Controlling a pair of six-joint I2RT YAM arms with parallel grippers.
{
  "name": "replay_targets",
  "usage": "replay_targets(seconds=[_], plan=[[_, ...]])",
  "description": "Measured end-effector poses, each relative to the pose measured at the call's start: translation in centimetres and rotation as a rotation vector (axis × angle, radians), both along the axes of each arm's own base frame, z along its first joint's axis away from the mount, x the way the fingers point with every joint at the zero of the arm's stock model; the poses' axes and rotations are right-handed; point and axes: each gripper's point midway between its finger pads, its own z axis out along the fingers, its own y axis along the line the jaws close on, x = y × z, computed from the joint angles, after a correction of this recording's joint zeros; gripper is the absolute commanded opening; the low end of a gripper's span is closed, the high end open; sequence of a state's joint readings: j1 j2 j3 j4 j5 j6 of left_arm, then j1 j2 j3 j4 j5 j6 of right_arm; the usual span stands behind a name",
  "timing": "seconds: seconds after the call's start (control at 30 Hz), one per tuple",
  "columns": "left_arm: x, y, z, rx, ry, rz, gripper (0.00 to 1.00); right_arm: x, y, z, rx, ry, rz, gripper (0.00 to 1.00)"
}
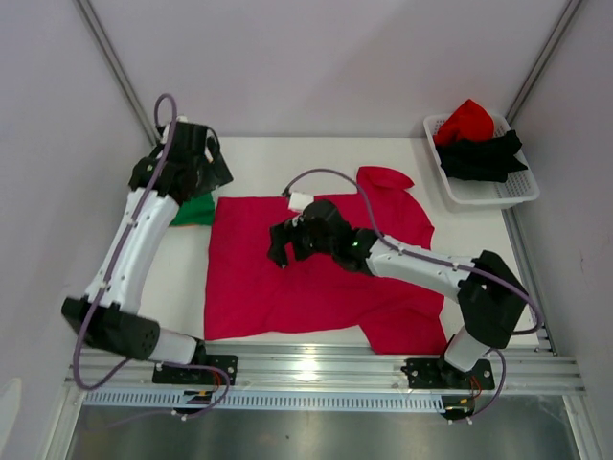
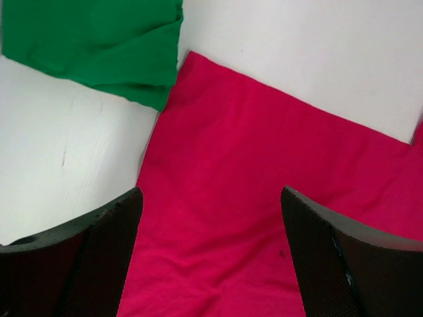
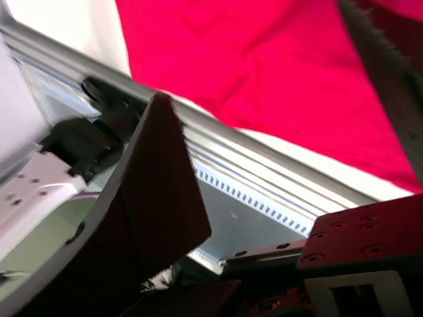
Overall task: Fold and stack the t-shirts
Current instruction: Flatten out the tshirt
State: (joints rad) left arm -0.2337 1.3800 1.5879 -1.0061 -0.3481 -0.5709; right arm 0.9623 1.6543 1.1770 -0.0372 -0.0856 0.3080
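Magenta-pink t-shirt [image 1: 287, 287] lies spread flat on the table [image 1: 182, 287]. Its long axis runs left to right: the straight hem is at the left end, and the sleeves splay toward the far and near sides at the right end. The left tool [image 2: 210, 193] hovers with its fingers wide apart and holding nothing. It sits directly above the far-left hem corner, which the wrist view shows just beside a folded green t-shirt [image 1: 194, 212] and touching it. The right tool [image 1: 283, 251] hangs over the middle of the cloth, toward the far edge. Its fingers are also spread and empty, and its wrist camera looks back across the near hem to the rail. A red t-shirt [image 1: 466, 120] and a black t-shirt [image 1: 484, 158] wait in the white basket [image 1: 498, 196] at the far right corner. For the fold, I judge the left arm better placed for the hem end. The right arm is nearer the sleeves and collar end, so the likely first grasp is that far-left corner, straight below the left tool.
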Motion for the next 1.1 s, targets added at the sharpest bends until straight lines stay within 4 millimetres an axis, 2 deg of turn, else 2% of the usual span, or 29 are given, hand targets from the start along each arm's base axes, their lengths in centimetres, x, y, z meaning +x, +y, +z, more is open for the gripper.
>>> replay_targets(seconds=[0.1, 0.2, 0.3, 0.37, 0.4, 0.47, 0.57, 0.67, 0.7, 0.77, 1.0, 1.1], plan=[[3.5, -1.0, -0.4, 0.002, 0.055, -0.015, 0.86, 3.7, -2.8, 1.5, -0.016, -0.069, -0.14, 0.93], [8.0, -2.1, -0.4, 0.009, 0.093, -0.035, 0.87, 6.5, -5.6, 1.3, -0.054, -0.091, -0.258, 0.93], [13.6, -3.1, -1.3, 0.007, 0.103, -0.049, 0.86, 7.7, -8.5, 0.6, -0.081, -0.091, -0.341, 0.93], [16.0, -3.6, -3.5, -0.02, 0.122, -0.052, 0.84, 7.9, -9.8, 0.5, -0.087, -0.09, -0.374, 0.93], [16.3, -3.5, -5.8, -0.052, 0.177, -0.044, 0.83, 8.0, -10.4, 0.6, -0.086, -0.089, -0.389, 0.93], [15.2, -2.7, -10.1, -0.107, 0.299, -0.004, 0.82, 8.4, -11.5, 0.9, -0.08, -0.092, -0.416, 0.93], [11.3, -0.8, -17.3, -0.207, 0.518, 0.133, 0.82, 8.9, -12.8, 1.4, -0.07, -0.094, -0.448, 0.93], [7.9, 0.2, -21.7, -0.303, 0.66, 0.292, 0.82, 9.5, -13.6, 1.4, -0.065, -0.09, -0.469, 0.93], [7.3, 0.2, -22.2, -0.329, 0.681, 0.337, 0.83, 9.6, -13.8, 1.3, -0.066, -0.086, -0.474, 0.93], [7.4, -0.5, -22.4, -0.379, 0.678, 0.393, 0.82, 9.7, -14.1, 1.0, -0.067, -0.078, -0.479, 0.92], [11.3, -3.3, -21.0, -0.557, 0.509, 0.468, 0.82, 8.9, -14.3, 0.6, -0.063, -0.062, -0.468, 0.93], [11.9, -3.7, -20.8, -0.607, 0.454, 0.515, 0.82, 8.8, -14.4, 0.7, -0.057, -0.062, -0.47, 0.93]])
